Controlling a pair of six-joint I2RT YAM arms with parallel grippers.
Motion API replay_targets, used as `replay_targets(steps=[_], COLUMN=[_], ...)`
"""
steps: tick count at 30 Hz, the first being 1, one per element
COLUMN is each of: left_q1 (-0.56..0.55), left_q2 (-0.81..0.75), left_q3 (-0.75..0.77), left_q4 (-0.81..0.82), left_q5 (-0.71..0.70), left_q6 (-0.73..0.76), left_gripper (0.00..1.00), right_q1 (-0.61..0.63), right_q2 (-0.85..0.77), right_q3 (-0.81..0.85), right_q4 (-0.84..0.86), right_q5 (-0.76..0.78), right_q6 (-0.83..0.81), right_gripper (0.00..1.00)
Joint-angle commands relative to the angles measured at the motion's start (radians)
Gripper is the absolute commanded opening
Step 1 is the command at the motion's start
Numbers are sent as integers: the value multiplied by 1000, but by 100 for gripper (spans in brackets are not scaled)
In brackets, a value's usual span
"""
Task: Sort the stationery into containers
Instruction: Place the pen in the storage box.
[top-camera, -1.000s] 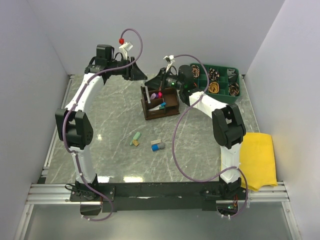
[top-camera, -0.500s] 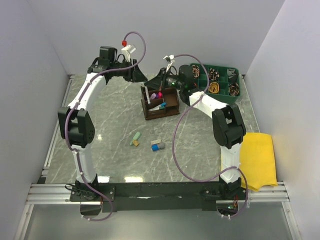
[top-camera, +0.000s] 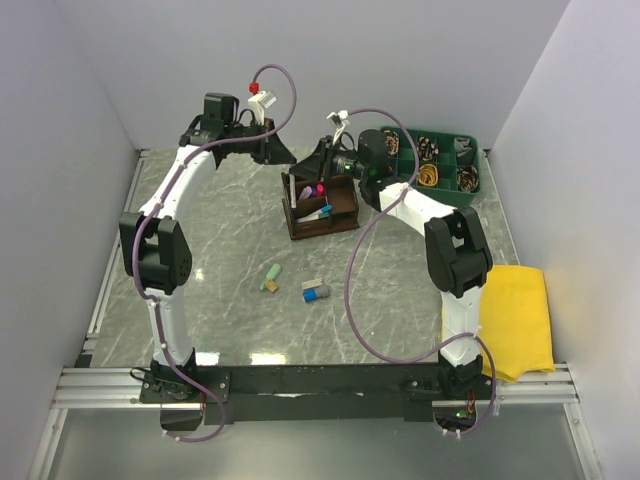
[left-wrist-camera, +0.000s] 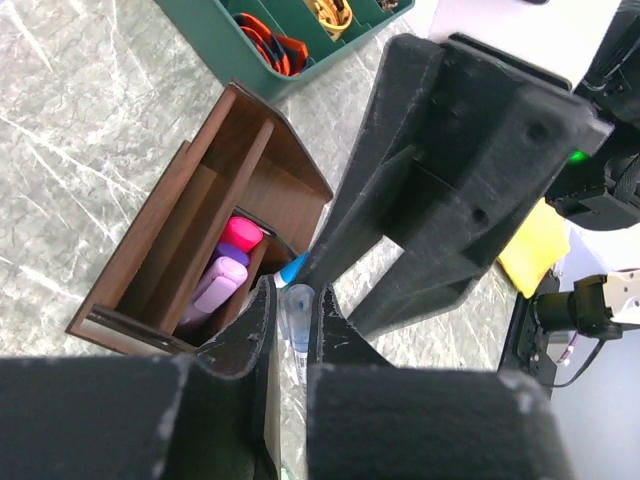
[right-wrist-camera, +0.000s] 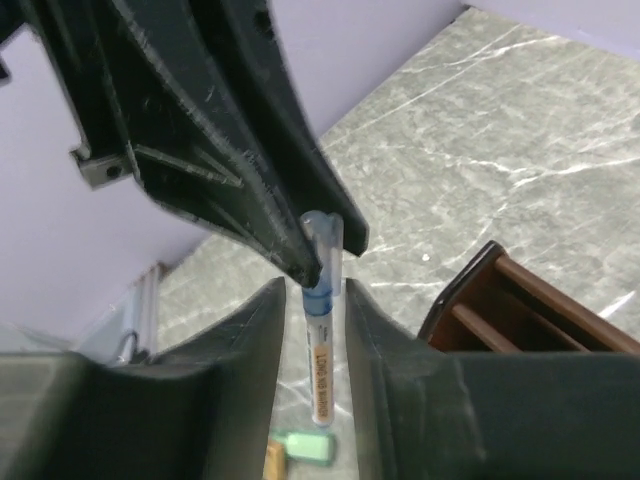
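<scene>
One clear blue pen (right-wrist-camera: 321, 380) hangs in the air by the far left corner of the single brown organiser (top-camera: 325, 226). The left tool (left-wrist-camera: 293, 296) is clamped on the pen's top. The right tool (right-wrist-camera: 316, 300) brackets its barrel, jaws slightly apart. Two small clusters, the green and tan pieces (top-camera: 271, 279) and the blue-grey pieces (top-camera: 316, 291), lie on the grey marbled desk (top-camera: 230, 230). One green tray (left-wrist-camera: 230, 45) and one yellow cloth (top-camera: 520, 320) sit to the right. Pale lilac walls close three sides.

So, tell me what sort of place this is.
Most likely a robotics lab cell: plain white walls box in a marble-patterned table, robot arms bolted to a metal rail, wooden organiser.
</scene>
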Motion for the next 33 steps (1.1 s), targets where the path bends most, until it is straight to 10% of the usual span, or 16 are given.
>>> replay_targets(steps=[1, 3, 7, 17, 33], left_q1=[-4, -4, -4, -107, -160], left_q2=[1, 4, -17, -8, 19], left_q3=[65, 70, -21, -62, -193], left_q4=[-14, -25, 58, 56, 128], left_q5=[12, 7, 6, -17, -124], left_q6=[70, 107, 131, 438, 745], left_gripper=[1, 1, 1, 1, 1], right_q1=[-15, -29, -91, -193, -216], right_q2=[-51, -71, -151, -360, -470], right_q3=[24, 9, -25, -114, -201], right_q4=[4, -67, -208, -685, -805], right_q5=[-90, -118, -202, -81, 14], right_q6=[-36, -74, -168, -700, -817], right_gripper=[43, 49, 100, 100, 100])
